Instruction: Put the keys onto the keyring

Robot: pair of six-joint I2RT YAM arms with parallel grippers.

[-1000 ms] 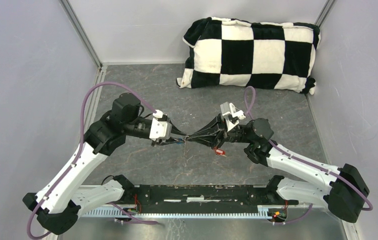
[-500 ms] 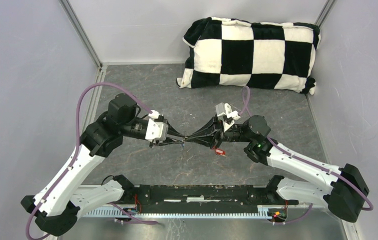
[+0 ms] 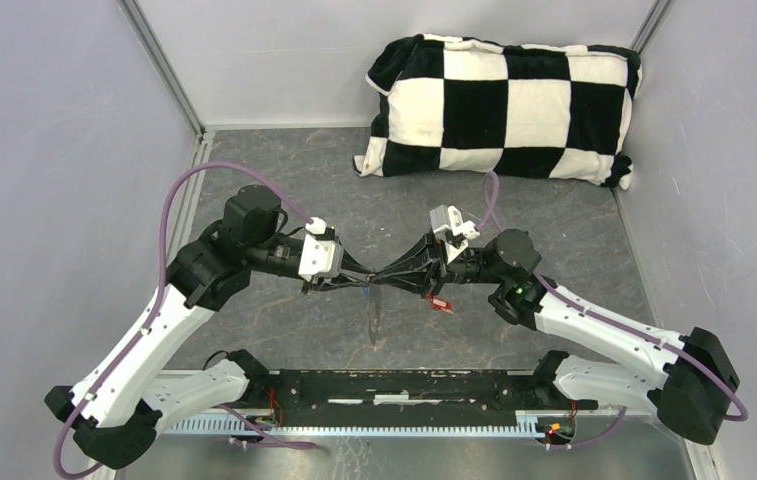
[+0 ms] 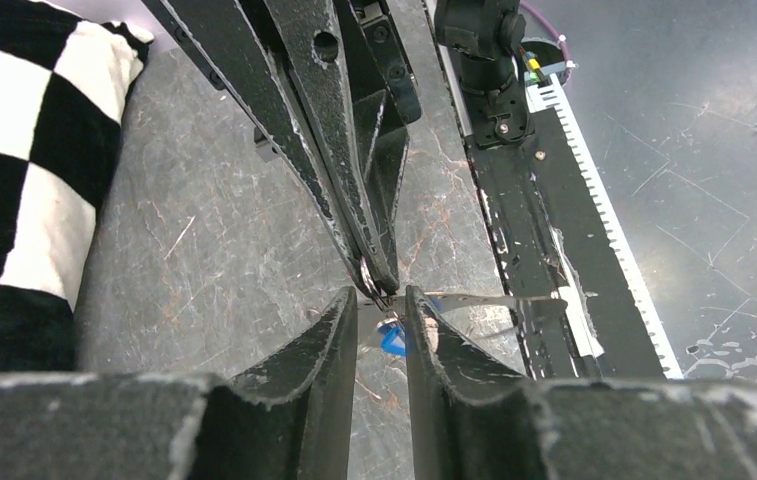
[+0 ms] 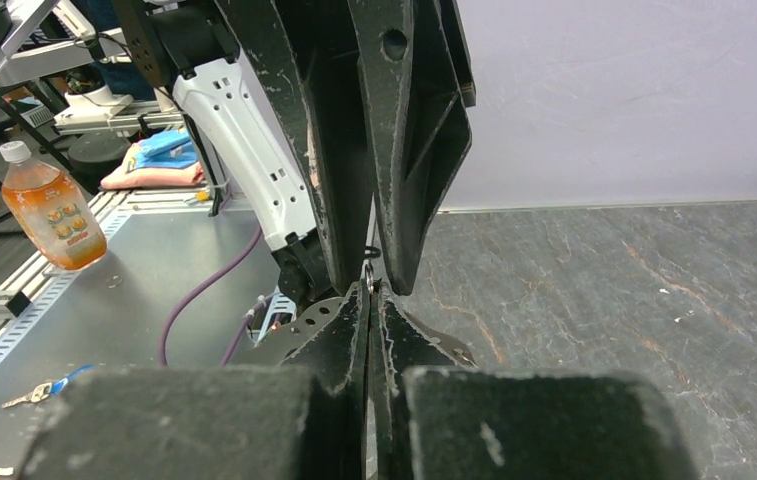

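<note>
Left fingers (image 4: 339,345): narrow, with a slim gap between the two black pads. The plastic head of the tiny metal blue-headed key (image 4: 391,340) shows in that gap, close against one pad. Whether it is pinched or only lies beyond the gap cannot be told.
Right fingers (image 5: 354,330): pressed fully together, nipping a thin bit of the floppy grey band keyring (image 4: 489,298), edged with silvery beaded chain, at the very tips.
Tip to tip: the two pairs of fingers meet nose to nose above the middle of the dark grey stone-patterned tabletop (image 3: 284,190), touching or almost so.
Keyring lie: from the right fingers' pinch the band trails toward the arm bases. It reads as a thin strip, edge-on, in the overhead view. Its long axis runs roughly square to the line joining the two wrists.
Key vs ring: the blue-headed key sits just in front of the meeting point, on the left fingers' side. Its shank is hidden, so its heading is not readable.
Nearer arm: left for the blue-headed key, right for the keyring.
Small red-headed key (image 3: 441,302): under the right wrist, apart from both sets of tips. Lying or dangling, cannot say.
Judgement: threading of the blue-headed key looks to be in hand. The coming move likely turns on lining the key's eye with the pinched bit of chain, along the wrist-to-wrist line.
Outer field: black-and-white chequered pillow (image 3: 504,105) at the far wall, well apart.
</note>
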